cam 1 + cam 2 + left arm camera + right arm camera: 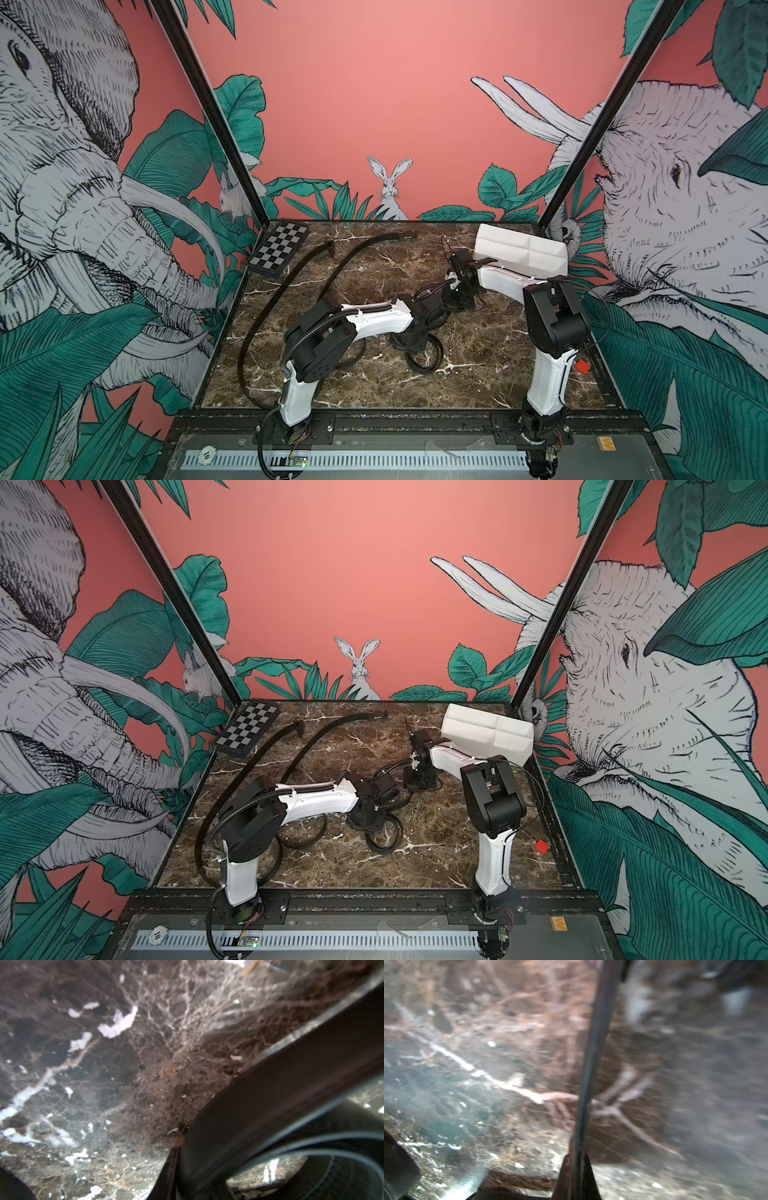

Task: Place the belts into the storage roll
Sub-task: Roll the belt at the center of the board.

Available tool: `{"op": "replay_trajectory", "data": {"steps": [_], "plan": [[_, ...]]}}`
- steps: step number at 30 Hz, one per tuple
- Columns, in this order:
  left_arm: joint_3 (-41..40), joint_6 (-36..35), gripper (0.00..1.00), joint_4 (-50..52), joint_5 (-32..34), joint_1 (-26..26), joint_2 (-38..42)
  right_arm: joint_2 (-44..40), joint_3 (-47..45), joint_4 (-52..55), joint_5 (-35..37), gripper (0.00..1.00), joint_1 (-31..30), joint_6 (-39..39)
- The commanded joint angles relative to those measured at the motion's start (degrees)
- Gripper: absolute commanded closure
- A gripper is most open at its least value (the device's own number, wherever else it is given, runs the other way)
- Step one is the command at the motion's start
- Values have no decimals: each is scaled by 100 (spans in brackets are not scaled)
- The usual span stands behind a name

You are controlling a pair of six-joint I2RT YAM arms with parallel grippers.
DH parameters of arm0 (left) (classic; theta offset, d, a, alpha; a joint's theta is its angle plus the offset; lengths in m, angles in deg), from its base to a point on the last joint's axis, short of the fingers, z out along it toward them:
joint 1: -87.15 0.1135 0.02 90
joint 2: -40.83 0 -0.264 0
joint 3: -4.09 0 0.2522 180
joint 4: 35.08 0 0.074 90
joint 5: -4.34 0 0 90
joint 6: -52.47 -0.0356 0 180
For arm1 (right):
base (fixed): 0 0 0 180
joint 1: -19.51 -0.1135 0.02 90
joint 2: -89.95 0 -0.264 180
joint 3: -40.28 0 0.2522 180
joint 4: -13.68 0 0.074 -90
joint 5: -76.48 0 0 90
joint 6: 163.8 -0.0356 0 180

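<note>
Handling, belt (424, 360): judged light, limp, slick, prone to uncoil. Lies part-coiled on desk (478, 376), apart from storage roll (519, 249). My right tool (576, 1167) clamped on it. My left tool (407, 343): opening unreadable. I'd pinch flat faces beside coil.

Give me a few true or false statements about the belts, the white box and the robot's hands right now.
1. The white box sits at the table's far right corner. True.
2. The checkerboard lies beside the box. False: it is at the far left corner.
3. The right hand is shut on a black strap. True.
4. All the belts lie stretched out. False: a coiled belt is looped on the table near the left hand.
</note>
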Motion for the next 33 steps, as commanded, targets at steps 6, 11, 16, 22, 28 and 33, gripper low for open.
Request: {"op": "replay_trajectory", "data": {"steps": [6, 11, 16, 22, 28, 33], "plan": [[-863, 95, 74, 1282, 695, 195, -1201, -95, -388, 236, 618, 100, 281, 197], [-937, 126, 74, 1207, 653, 243, -1255, -173, -496, 228, 614, 100, 336, 239], [-1004, 156, 72, 1120, 632, 287, -1300, -244, -615, 217, 616, 100, 408, 257], [-1065, 160, 72, 1014, 602, 334, -1366, -307, -705, 201, 620, 100, 482, 280], [-1132, 166, 72, 923, 536, 369, -1423, -372, -757, 235, 654, 100, 572, 331], [-1165, 173, 71, 886, 501, 401, -1466, -439, -815, 232, 667, 100, 632, 344]]}}
